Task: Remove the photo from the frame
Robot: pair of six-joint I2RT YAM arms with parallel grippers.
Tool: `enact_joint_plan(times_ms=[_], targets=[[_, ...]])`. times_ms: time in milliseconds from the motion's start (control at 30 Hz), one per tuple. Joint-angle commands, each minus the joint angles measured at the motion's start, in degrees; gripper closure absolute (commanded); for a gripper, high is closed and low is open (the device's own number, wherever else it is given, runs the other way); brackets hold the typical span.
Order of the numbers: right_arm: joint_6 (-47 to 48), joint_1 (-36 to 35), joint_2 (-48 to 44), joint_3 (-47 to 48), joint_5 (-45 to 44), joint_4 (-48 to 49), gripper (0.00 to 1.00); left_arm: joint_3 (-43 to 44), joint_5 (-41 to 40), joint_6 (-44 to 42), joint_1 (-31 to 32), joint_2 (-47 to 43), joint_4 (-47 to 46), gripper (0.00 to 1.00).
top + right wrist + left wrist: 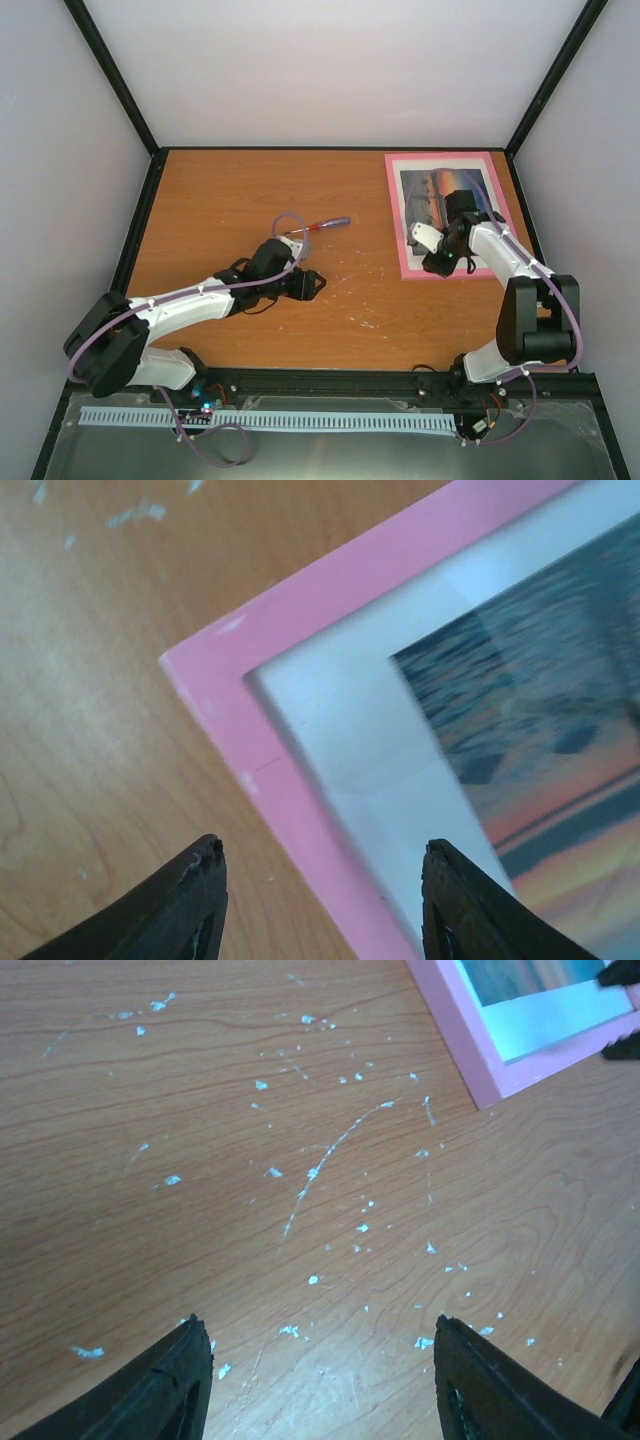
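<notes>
While the wide orange-brown wooden surface (220,200) takes up most of the top view, the task's things lie in its upper right. There the large thin-railed pink rectangular frame (440,159) lies flat and face up. The rectangular sunset photo (455,190), orange sky over dark water inside a white margin, is still seated within its rails.

The right tool (320,865) hangs over the frame's lower left corner as the top view shows it. Its two black fingers are spread, one over bare wood and one over the white margin, so the pink rail runs between them. Nothing is pinched, and I cannot tell whether the tips touch the rail. The left tool (320,1335) is in the middle of the surface, well apart from the frame, fingers spread over scuffed wood and empty.

The step in hand looks to be taking hold of this corner so the frame can be lifted or turned to reach its back. To do it well, the fingers should close squarely across the rail alone, clear of the print. The lift should be gentle, since so thin a rail could slip or twist. The left tool could steady the opposite side.

A slim purple-handled screwdriver (322,225) lies near the centre, untouched.
</notes>
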State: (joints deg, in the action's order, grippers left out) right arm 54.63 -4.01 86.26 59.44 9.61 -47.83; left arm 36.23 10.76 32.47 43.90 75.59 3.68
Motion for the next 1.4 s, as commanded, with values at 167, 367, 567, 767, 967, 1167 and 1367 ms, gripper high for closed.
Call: enact_joint_plan(times_ms=[167, 367, 567, 767, 967, 1167, 1367], targets=[[18.5, 0.6, -2.5, -5.8, -0.9, 3.5, 0.52, 0.0, -1.6, -5.9, 1.5, -6.0, -2.1, 0.39], [20.4, 0.6, 1.0, -4.8, -2.0, 4.7, 0.55, -0.4, -2.4, -7.1, 1.5, -7.5, -1.1, 0.39], [21.0, 0.5, 3.5, -4.8, -2.0, 5.6, 0.55, -0.9, -3.9, -7.1, 1.7, -9.0, -1.8, 0.38], [20.8, 0.4, 5.4, -5.4, -2.7, 7.2, 0.57, 0.2, -4.6, -8.6, 1.7, -8.9, -0.5, 0.38], [20.5, -0.1, 7.1, -6.1, -3.0, 8.8, 0.59, -0.9, -4.5, -9.6, 2.2, -11.3, -1.5, 0.38], [20.5, -2.0, 7.8, -7.7, -3.6, 9.4, 0.63, -0.8, -4.2, -11.0, 2.5, -12.0, -0.8, 0.38], [19.8, -4.1, 8.2, -9.4, -4.2, 10.5, 0.67, 0.2, -5.0, -12.6, 3.6, -11.8, 0.2, 0.38]])
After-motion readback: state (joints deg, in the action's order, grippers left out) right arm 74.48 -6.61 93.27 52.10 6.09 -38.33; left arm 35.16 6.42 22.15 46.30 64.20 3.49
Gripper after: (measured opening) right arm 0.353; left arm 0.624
